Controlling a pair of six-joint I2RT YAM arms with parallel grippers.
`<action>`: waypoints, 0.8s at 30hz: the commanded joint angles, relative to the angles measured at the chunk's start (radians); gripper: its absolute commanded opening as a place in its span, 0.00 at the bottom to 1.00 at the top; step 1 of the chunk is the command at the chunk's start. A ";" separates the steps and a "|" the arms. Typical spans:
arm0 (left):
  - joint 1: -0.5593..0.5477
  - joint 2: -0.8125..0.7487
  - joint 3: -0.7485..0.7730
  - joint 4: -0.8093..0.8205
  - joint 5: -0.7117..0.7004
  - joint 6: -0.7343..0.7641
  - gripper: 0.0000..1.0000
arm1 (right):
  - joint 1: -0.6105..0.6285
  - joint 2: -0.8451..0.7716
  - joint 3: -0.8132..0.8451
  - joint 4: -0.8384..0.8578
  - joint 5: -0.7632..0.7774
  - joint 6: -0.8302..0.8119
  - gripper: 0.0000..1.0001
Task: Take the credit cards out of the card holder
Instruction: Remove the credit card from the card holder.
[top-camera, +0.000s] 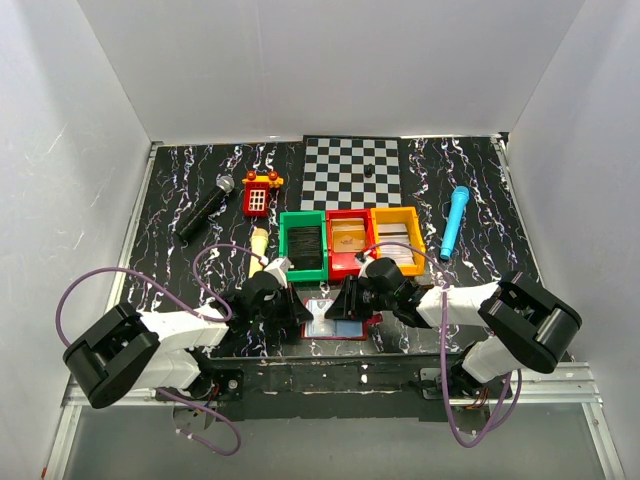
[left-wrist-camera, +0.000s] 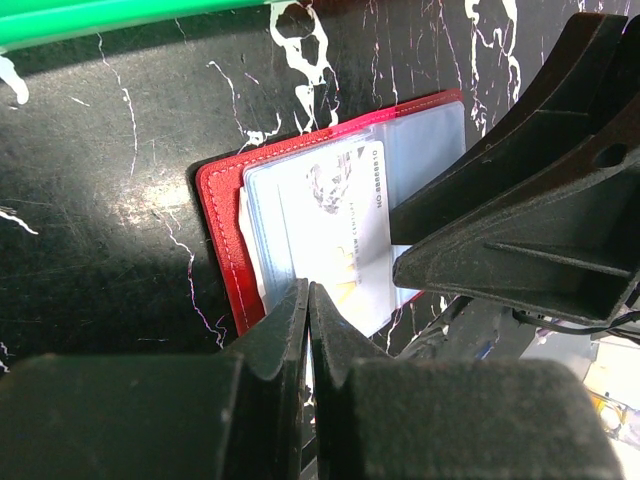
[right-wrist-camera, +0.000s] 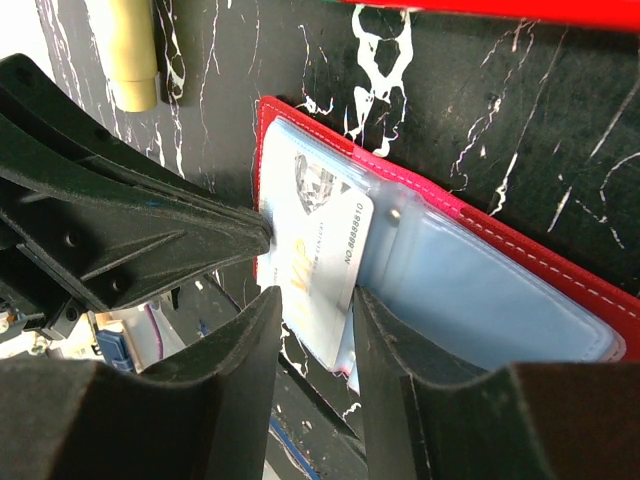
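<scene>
One dark-red wallet-like card holder (left-wrist-camera: 222, 240) lies open on the black marbled table (left-wrist-camera: 100, 200) near its front edge, with its pale shiny sleeves facing up. One pale grey plastic credit card (left-wrist-camera: 335, 230) shows, partly out of a sleeve. The left gripper (left-wrist-camera: 305, 292), fingers together, touches the card's near end. The right gripper (right-wrist-camera: 315, 298), fingers apart, straddles its opposite side. Three plastic bins stand just behind: green bin (top-camera: 303, 243), red bin (top-camera: 350, 240), yellow bin (top-camera: 397, 238).

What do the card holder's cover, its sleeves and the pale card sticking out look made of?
Card holder cover: red leather or an imitation, fairly matte, with pale stitching along its edge. Sleeves: soft clear plastic with a bluish tint, glossy; they catch glare and the card shows through them. Card: probably stiff plastic, pale and smooth, with printed lettering.
</scene>
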 joint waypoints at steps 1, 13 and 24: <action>0.003 0.017 -0.017 0.000 0.004 -0.001 0.00 | -0.001 0.008 0.030 0.046 -0.015 -0.007 0.41; 0.003 0.069 -0.043 0.040 0.005 -0.012 0.00 | -0.002 -0.005 -0.019 0.162 -0.040 0.008 0.39; 0.003 0.080 -0.046 0.048 0.007 -0.018 0.00 | -0.004 -0.002 -0.032 0.236 -0.081 0.002 0.38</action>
